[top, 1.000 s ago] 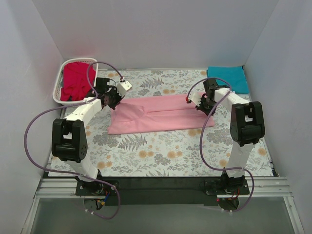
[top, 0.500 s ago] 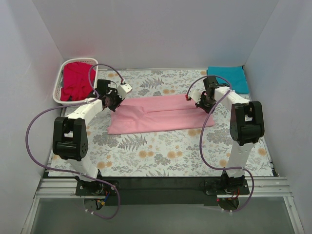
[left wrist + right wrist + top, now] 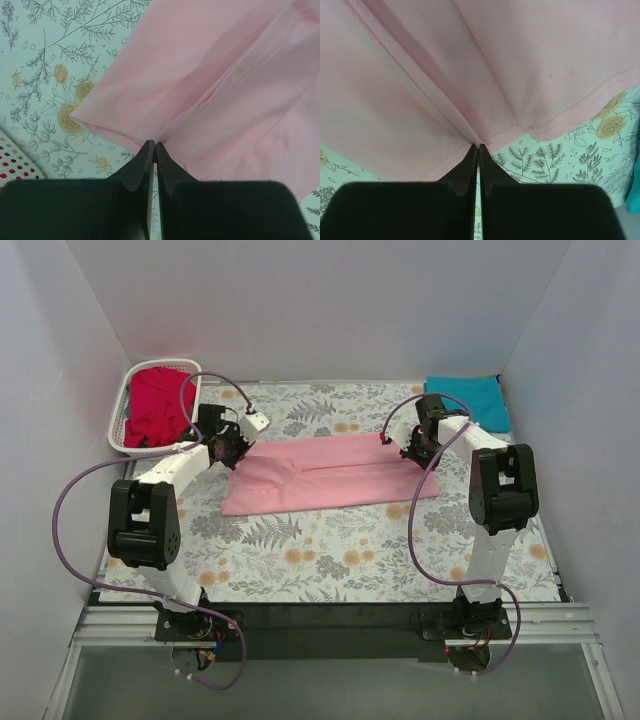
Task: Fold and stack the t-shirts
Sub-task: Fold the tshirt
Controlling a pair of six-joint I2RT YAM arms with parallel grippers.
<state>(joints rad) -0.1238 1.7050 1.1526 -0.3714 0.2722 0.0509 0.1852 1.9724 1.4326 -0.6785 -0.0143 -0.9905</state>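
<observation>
- We are looking down on a counter with a floral print, which is filling the middle of the top view.
- The light pink t-shirt is lying across the centre of the counter as a long band folded lengthwise, running from left of centre to right of centre.
- The left arm is reaching to the pink shirt's upper left corner. Its jaws are pressing together on a pinch of pink cloth at that edge, and creases are fanning out from the pinch in the left wrist view.
- The right arm is reaching to the middle of the shirt's right end, where its jaws are clamping tight on a gathered bit of the stitched hem.
- A white lattice basket is sitting at the upper left of the frame.
- The bright red t-shirt is lying bunched inside that basket.
- The teal t-shirt is lying folded at the upper right of the counter, apart from the pink one.
</observation>
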